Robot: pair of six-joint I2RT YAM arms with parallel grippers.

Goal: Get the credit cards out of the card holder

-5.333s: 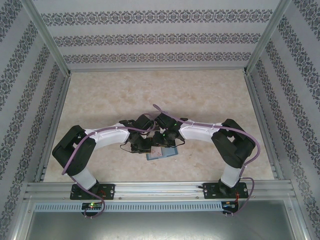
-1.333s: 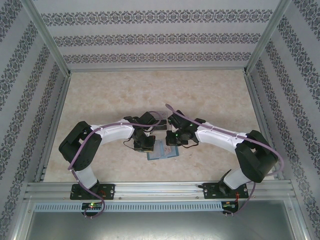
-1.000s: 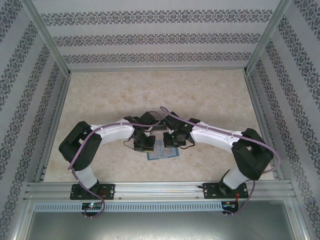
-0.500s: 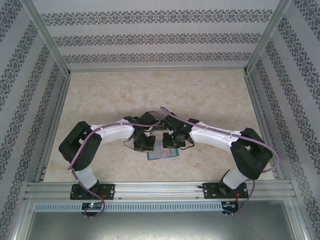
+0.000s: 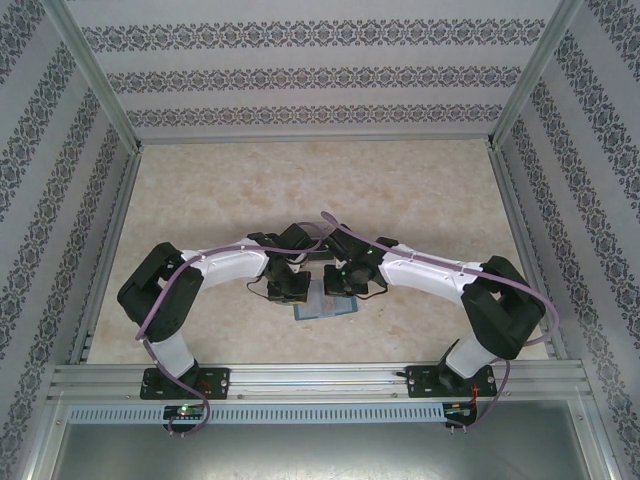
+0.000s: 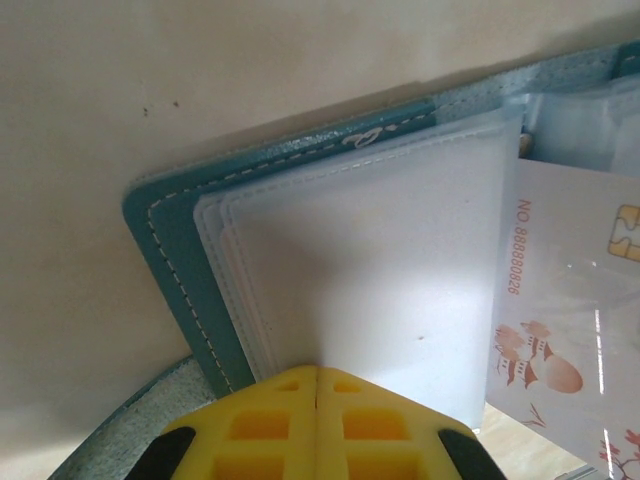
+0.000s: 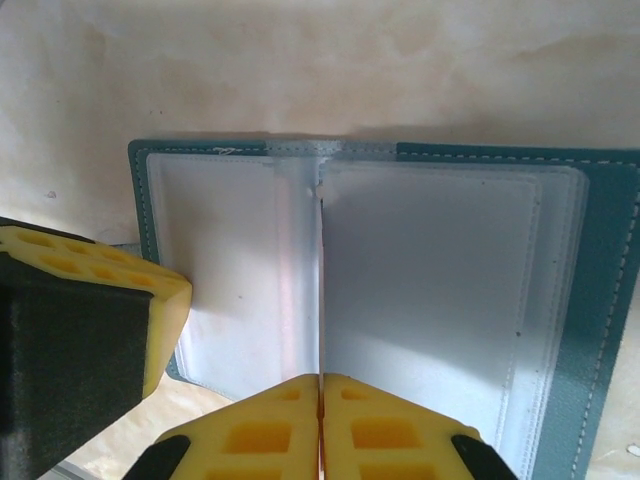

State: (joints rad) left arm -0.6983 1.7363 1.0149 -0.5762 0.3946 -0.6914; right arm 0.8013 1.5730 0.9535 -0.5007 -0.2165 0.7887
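Since approx 1 s ago the right arm has swung in a bit toward the middle, so the right claw [image 5: 345,278] now sits closer to the left claw [image 5: 285,288]. The left arm looks the same as then.

From the top we see the card holder [image 5: 325,306] lying open on the surface [image 5: 300,180], near the front edge, btw the 2 claws & partly under them.

In the left wrist view the yellow pads of the left claw [image 6: 317,378] are pressed together w/ no gap. Their tips are right at the near edge of the clear pockets [image 6: 380,250]. A white credit card [image 6: 560,300] w/ a red number & a gold chip sits on the right, under clear plastic.

In the right wrist view the right claw [image 7: 321,382] has its pads together too, right where the middle fold line runs. We can't tell if a thin clear page is nipped btw them. One yellow pad [image 7: 110,290] of the left claw rests on the left page.
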